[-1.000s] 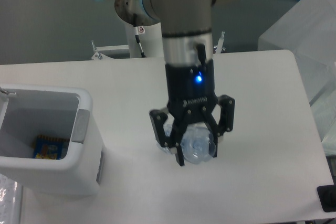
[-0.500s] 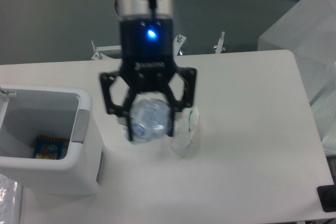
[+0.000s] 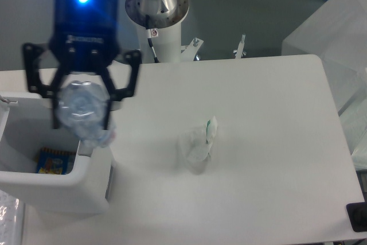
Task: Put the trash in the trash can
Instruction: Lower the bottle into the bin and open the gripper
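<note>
Since the earlier frames the gripper (image 3: 82, 107) has carried the bottle (image 3: 85, 111) leftward, off the table (image 3: 275, 142) centre, to a position over the near right rim of the trash can (image 3: 69, 182). Its fingers are clamped on the bottle, held raised, apparently to clear the wall before release. The wrapper (image 3: 198, 144) lies uncollected mid-table, well apart. A blue-and-yellow packet (image 3: 53, 162) sits inside the can. Lettering on the gripper body is unreadable.
</note>
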You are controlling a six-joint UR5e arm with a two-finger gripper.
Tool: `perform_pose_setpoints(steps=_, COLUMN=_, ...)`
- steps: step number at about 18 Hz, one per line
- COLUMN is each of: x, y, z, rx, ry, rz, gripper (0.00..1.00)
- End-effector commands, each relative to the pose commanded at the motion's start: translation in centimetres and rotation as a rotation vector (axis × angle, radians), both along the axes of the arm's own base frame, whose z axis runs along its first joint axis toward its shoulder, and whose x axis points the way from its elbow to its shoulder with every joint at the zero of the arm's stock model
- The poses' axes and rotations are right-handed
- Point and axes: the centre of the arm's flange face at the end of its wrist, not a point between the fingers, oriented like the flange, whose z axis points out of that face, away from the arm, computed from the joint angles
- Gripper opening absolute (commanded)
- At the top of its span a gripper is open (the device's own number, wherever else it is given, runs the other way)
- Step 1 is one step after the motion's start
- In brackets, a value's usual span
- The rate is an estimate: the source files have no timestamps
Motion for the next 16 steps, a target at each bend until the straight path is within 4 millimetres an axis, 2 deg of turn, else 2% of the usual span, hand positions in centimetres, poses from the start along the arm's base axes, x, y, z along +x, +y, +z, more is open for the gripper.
perform_pose_setpoints(steps=2, x=1.3, y=0.5, z=-2.0, rx=-0.033, ry=-0.018, rz=-0.022, gripper=0.64)
perform_pose_setpoints(steps=5, x=3.1, y=1.0, z=-2.9, rx=-0.048, ry=-0.03, rz=-0.049, gripper=0.64)
perform_pose_setpoints(steps=8, x=3.3, y=1.1, z=-3.5, rx=-0.055, ry=-0.042, rz=-0.048, gripper=0.64)
perform_pose_setpoints(steps=13, x=3.3, y=1.3, z=-7.8, rx=-0.126, ry=-0.083, rz=-0.046, gripper=0.64)
perform_pose_setpoints(steps=16, x=3.2, y=1.5, z=-9.3, rx=-0.15, ry=-0.097, rz=-0.047, gripper=0.64)
